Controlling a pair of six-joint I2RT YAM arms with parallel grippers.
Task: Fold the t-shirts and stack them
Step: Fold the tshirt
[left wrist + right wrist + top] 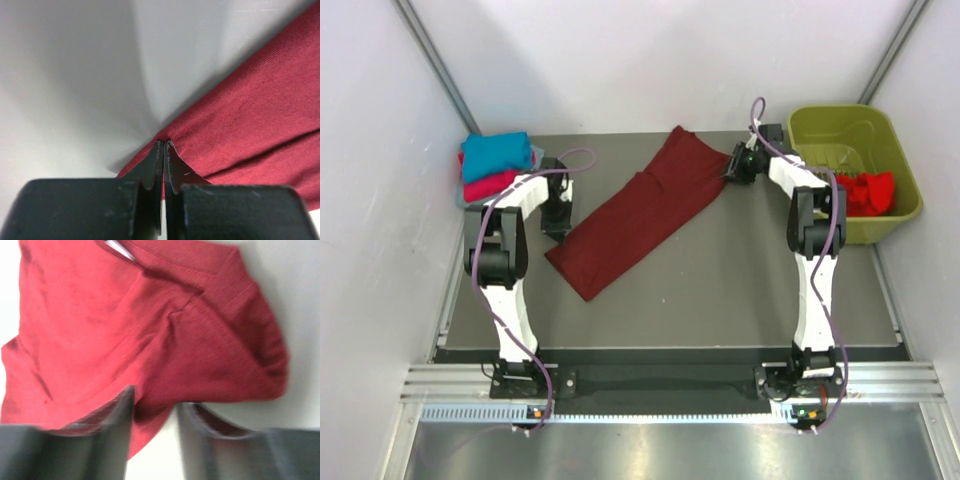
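Observation:
A dark maroon t-shirt, folded into a long strip, lies slantwise across the table. My left gripper is at its near-left edge. In the left wrist view the gripper is shut, its tips pinching the shirt's edge. My right gripper is at the shirt's far-right end. In the right wrist view it is open, with a bunched fold of the shirt between the jaws. A teal shirt lies on a pink-red one at the back left. A bright red shirt lies in the basket.
The olive-green plastic basket stands at the back right, close to my right arm. White walls close in the table on the left, back and right. A pale grey-blue edge shows under the back-left stack.

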